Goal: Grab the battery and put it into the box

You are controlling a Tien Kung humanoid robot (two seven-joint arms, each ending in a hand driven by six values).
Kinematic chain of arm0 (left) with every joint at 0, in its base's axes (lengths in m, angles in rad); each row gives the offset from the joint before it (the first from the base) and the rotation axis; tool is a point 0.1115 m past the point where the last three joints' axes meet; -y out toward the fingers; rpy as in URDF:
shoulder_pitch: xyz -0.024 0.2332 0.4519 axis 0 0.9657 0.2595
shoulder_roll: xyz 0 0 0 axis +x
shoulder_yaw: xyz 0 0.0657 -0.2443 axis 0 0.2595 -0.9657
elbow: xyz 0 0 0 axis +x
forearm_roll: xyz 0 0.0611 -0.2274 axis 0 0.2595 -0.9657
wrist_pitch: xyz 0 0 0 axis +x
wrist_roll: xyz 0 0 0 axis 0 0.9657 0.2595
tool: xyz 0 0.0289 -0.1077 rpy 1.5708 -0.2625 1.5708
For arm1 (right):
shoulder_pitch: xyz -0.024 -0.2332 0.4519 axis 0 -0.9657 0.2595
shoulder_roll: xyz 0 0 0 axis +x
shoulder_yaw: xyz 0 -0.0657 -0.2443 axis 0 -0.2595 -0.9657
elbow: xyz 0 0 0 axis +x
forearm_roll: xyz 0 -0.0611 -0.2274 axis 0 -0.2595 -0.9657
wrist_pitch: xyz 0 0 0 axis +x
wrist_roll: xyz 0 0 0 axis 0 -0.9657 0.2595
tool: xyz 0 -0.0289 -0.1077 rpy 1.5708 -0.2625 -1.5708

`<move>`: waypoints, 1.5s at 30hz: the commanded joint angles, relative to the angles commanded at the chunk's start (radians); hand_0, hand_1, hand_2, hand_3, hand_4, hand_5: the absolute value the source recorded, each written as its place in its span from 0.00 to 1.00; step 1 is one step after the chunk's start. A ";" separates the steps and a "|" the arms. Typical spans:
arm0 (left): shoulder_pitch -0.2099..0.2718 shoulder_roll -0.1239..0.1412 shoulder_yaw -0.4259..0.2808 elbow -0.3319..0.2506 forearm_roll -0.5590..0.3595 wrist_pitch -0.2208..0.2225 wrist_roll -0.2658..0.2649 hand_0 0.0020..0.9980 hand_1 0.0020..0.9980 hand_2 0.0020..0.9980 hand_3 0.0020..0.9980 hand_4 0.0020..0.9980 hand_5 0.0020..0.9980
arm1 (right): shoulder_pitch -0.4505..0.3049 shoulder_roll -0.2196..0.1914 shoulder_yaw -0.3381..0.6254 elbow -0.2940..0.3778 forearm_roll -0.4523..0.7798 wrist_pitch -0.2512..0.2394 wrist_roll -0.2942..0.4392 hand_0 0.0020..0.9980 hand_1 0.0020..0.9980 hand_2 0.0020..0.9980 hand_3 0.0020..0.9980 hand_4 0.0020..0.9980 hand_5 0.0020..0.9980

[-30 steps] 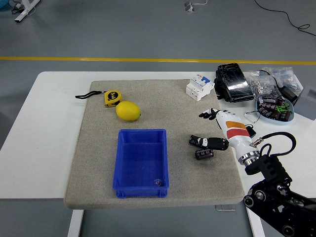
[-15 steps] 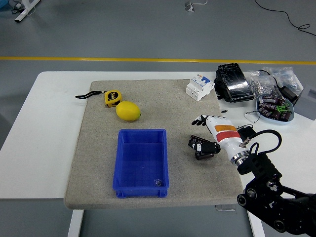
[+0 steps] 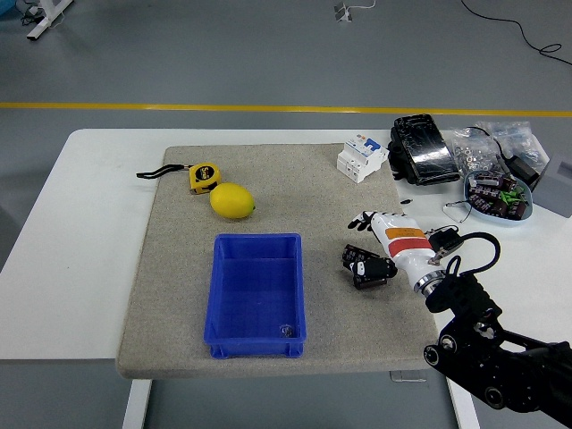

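The battery (image 3: 373, 281), a short dark cylinder, lies on the grey mat (image 3: 179, 295) to the right of the blue box (image 3: 257, 332). My right hand (image 3: 361, 241) reaches in from the lower right, its white wrist just right of the battery. Its lower black fingers (image 3: 362, 262) lie along the battery's upper side, touching or almost touching it. The upper fingers (image 3: 362, 220) stick out to the left, apart from it. The battery still rests on the mat. The box stands open at the mat's front middle, with one small item in its near right corner.
A lemon (image 3: 232, 200) and a yellow tape measure (image 3: 203, 177) lie at the mat's back left. At the back right stand a white circuit breaker (image 3: 361, 157), a black pack (image 3: 422, 150), bags of small parts (image 3: 487, 147) and a blue bowl (image 3: 498, 197).
My right hand has moved down, bringing its lower fingers over the battery. The battery and the box have stayed in place.
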 joint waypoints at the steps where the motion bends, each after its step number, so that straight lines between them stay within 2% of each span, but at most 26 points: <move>1: 0.000 0.000 0.001 0.000 -0.002 0.000 -0.001 0.61 0.60 0.67 0.59 0.64 0.61 | 0.004 0.000 -0.006 -0.005 0.000 0.002 -0.001 0.60 0.58 0.59 0.64 0.96 0.27; 6: -0.001 0.001 0.003 0.000 -0.006 0.000 -0.001 0.61 0.60 0.67 0.59 0.64 0.61 | 0.017 0.003 -0.028 -0.028 -0.001 0.016 -0.004 0.60 0.58 0.59 0.64 0.96 0.27; 7: 0.000 0.001 0.004 0.000 -0.006 0.000 -0.001 0.61 0.60 0.67 0.59 0.64 0.61 | 0.019 0.004 -0.033 -0.032 -0.001 0.019 -0.005 0.54 0.55 0.56 0.61 0.95 0.27; 12: 0.000 0.002 -0.001 0.000 0.002 0.000 0.001 0.61 0.60 0.67 0.59 0.64 0.61 | 0.031 0.010 -0.057 -0.061 0.005 0.028 -0.007 0.54 0.55 0.56 0.61 0.95 0.27; 13: 0.001 0.002 -0.001 0.000 0.002 0.000 0.002 0.61 0.60 0.66 0.59 0.64 0.60 | 0.034 0.012 -0.061 -0.068 0.008 0.029 -0.007 0.49 0.52 0.52 0.58 0.92 0.26; 21: 0.001 0.002 -0.002 0.000 0.003 0.000 0.002 0.61 0.60 0.66 0.59 0.64 0.60 | 0.050 0.021 -0.085 -0.105 0.021 0.039 -0.008 0.46 0.49 0.49 0.56 0.90 0.25; 34: -0.002 0.008 -0.001 0.000 0.000 0.001 0.000 0.61 0.59 0.66 0.59 0.64 0.60 | 0.091 0.002 -0.108 -0.073 -0.016 0.094 -0.028 0.45 0.48 0.49 0.57 0.89 0.24; 45: 0.007 0.016 -0.015 0.002 0.018 0.004 0.005 0.61 0.58 0.66 0.59 0.64 0.60 | 0.127 -0.006 -0.136 -0.052 -0.036 0.161 -0.043 0.45 0.49 0.50 0.57 0.90 0.25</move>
